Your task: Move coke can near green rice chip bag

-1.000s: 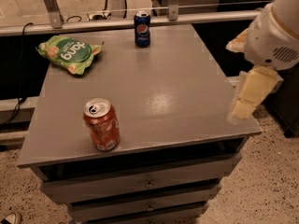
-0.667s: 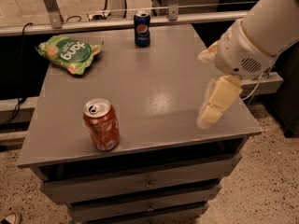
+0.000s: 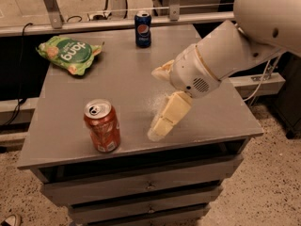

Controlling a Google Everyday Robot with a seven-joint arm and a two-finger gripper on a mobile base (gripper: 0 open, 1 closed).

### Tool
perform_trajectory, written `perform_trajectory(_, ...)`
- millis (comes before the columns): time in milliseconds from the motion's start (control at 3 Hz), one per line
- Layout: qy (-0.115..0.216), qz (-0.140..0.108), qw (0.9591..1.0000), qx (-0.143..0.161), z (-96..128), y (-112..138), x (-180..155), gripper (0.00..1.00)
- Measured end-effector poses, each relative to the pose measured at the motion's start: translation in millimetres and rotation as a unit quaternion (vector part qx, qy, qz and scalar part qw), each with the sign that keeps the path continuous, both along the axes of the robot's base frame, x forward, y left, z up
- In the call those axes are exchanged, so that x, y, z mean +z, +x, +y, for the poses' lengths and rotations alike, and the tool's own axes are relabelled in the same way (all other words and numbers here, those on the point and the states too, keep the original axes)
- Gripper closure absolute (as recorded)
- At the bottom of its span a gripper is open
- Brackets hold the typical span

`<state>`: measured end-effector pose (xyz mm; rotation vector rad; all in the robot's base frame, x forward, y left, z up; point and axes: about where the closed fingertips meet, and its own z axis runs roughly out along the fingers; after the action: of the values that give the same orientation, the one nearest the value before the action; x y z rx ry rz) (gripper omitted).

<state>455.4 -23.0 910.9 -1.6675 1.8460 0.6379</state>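
The hand (image 3: pixel 157 105) has swung left since a moment ago and now hangs over the tabletop (image 3: pixel 127 86), near the coke can's (image 3: pixel 102 125) right side. The can stands upright at the near left, tab up. The hand is released, its lower finger slanting down-left. The green rice chip bag (image 3: pixel 69 54) lies flat at the far left.

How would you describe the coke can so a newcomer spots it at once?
On the grey cabinet top, look near the front left edge, left of the robot's open hand. The coke can stands upright there, red-orange with a silver top, unlike the dark blue Pepsi can at the back and the flat green rice chip bag back left.
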Motion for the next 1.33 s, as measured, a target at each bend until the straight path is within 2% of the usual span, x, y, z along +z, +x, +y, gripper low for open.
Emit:
perform_trajectory(333, 0.064, 0.006, 0.9974, 0.031, 42.6, -7.4, -5.2, 0.00)
perform_trajectory(667, 0.119, 0.006, 0.9913, 0.055, 79.3, -20.8, -12.6, 0.00)
perform_trajectory(1000, 0.159, 0.008, 0.9849, 0.069, 107.0, -30.4, -21.4, 0.00)
perform_trajectory(1333, 0.182, 0.013, 0.9806, 0.071, 122.4, -33.8, -31.2, 0.17)
